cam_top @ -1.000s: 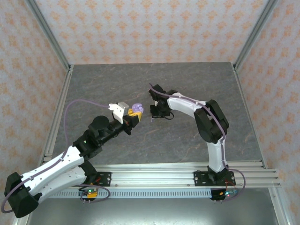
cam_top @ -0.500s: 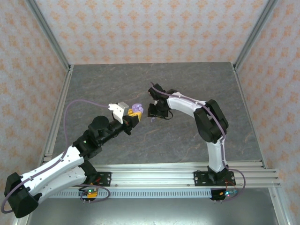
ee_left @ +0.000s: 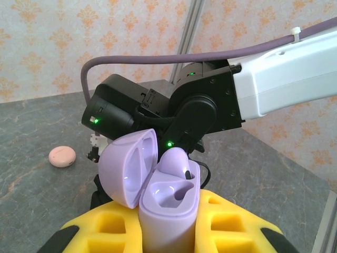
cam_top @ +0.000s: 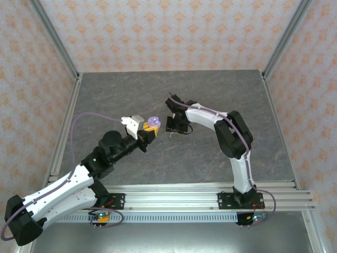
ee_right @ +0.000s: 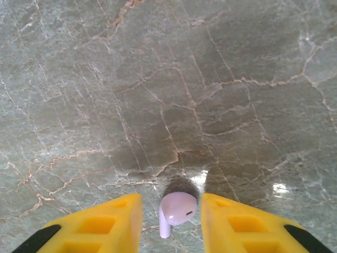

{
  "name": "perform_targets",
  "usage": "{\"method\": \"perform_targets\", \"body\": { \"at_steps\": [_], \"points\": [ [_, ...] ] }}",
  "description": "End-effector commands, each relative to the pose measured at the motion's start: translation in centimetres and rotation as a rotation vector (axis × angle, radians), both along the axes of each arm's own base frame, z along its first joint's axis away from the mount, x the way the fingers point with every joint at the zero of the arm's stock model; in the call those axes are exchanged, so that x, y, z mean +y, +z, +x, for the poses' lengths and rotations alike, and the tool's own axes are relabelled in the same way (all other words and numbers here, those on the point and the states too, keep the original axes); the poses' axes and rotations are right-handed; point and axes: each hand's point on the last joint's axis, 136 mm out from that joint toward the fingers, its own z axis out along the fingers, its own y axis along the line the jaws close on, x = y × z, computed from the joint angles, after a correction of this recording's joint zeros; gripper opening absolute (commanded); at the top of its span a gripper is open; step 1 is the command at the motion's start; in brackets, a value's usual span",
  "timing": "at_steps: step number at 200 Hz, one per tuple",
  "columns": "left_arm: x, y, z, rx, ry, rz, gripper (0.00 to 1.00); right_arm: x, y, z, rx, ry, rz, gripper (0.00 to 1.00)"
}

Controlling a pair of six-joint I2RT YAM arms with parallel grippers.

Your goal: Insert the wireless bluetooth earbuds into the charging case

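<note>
Right gripper (ee_right: 171, 204) jaws parted, straddling lilac earbud (ee_right: 179, 207) on table (ee_right: 158, 79), set to pinch; left gripper (ee_left: 168, 234) clamps open charging case (ee_left: 171, 203), presenting sockets for insertion.

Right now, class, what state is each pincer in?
Left pincer: closed on the open lilac charging case.
Right pincer: open, straddling a lilac earbud.

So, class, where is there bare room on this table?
Bare table: the back strip by the wall, and the right side beyond the right arm. Crowded: the centre, where the left gripper with its lilac case faces the right gripper.
</note>
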Motion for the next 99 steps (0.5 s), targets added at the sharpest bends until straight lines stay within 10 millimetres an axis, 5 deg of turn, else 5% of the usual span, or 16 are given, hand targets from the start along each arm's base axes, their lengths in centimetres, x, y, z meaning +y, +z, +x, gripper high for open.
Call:
{"method": "perform_targets", "body": {
  "at_steps": [1,99],
  "points": [
    [0.3,0.2,0.0,-0.02,0.017,-0.003,0.07,0.1,-0.5,-0.3,0.026,-0.008,-0.021,0.35],
    [0.4,0.1,-0.1,-0.019,0.018,-0.007,0.07,0.0,-1.5,-0.9,0.069,0.014,-0.055,0.3]
  ]
}}
